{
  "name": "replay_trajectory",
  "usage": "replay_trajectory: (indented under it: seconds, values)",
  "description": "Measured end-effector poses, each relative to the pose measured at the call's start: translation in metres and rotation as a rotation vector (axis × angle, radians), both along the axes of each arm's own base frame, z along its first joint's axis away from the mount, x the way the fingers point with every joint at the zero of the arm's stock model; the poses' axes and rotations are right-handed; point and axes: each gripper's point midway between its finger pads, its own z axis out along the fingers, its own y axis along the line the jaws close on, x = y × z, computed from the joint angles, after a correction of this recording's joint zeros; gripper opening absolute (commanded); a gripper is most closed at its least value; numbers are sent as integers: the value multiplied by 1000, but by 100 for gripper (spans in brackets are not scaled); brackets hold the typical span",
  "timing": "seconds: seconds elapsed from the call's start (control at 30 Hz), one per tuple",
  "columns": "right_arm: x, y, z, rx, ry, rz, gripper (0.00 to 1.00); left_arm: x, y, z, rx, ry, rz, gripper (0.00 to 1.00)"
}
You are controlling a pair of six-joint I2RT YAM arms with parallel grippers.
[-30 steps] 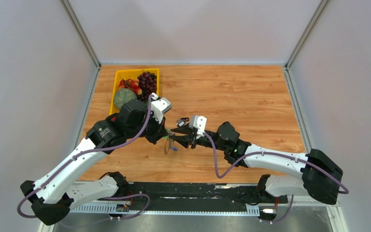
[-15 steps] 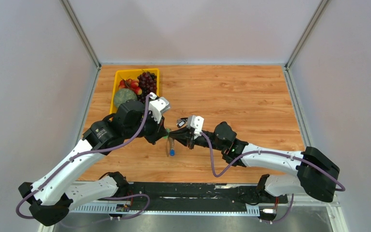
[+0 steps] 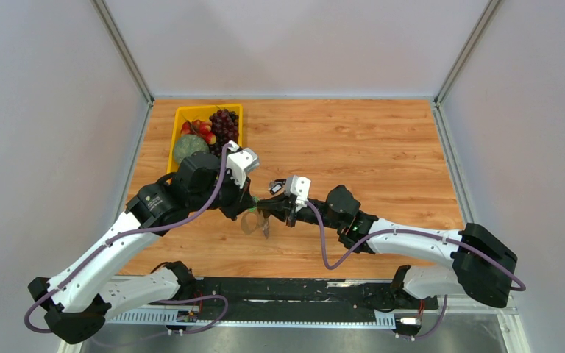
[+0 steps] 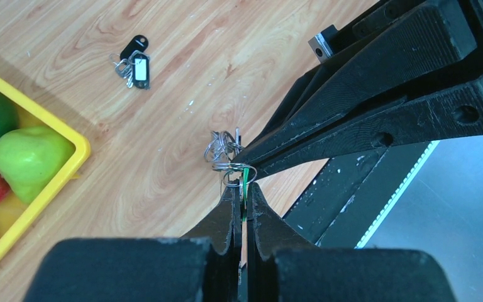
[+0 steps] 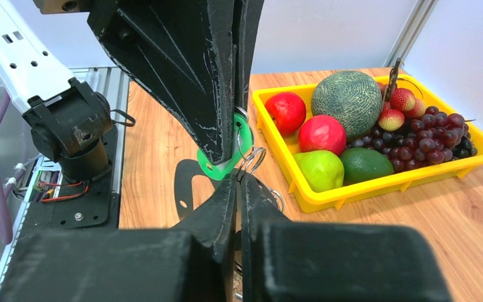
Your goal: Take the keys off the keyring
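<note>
Both grippers meet above the table's middle. My left gripper (image 4: 244, 189) is shut on a green key tag (image 4: 246, 177), which also shows in the right wrist view as the green tag (image 5: 217, 170). Silver wire loops of the keyring (image 4: 221, 151) bunch just beyond it with small keys (image 4: 237, 134). My right gripper (image 5: 238, 179) is shut on one silver loop (image 5: 255, 158); its fingertips (image 4: 255, 157) press against that bunch. From above, the left gripper (image 3: 251, 206) and right gripper (image 3: 266, 211) touch, and the bunch (image 3: 254, 223) dangles below them.
A yellow tray (image 3: 179, 116) of fruit sits at the back left, close behind the left arm; its rim (image 5: 377, 184) is near the grippers. A second bunch of keys with black tags (image 4: 133, 60) lies on the wood beyond.
My right gripper has shifted slightly left and closed on the silver loop. The dangling bunch has swung, and the blue tag seen earlier no longer shows.
</note>
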Motion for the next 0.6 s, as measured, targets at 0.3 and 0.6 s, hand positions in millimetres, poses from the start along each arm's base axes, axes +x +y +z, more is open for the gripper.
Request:
replay_trajectory:
  seconds: [0.3, 0.6]
  values:
    - [-8, -3, 6, 8, -35, 32, 0, 2, 1, 0, -16, 32, 56, 0]
    - [-41, -25, 10, -10, -264, 121, 0, 1, -6, -7, -12, 129, 75, 0]
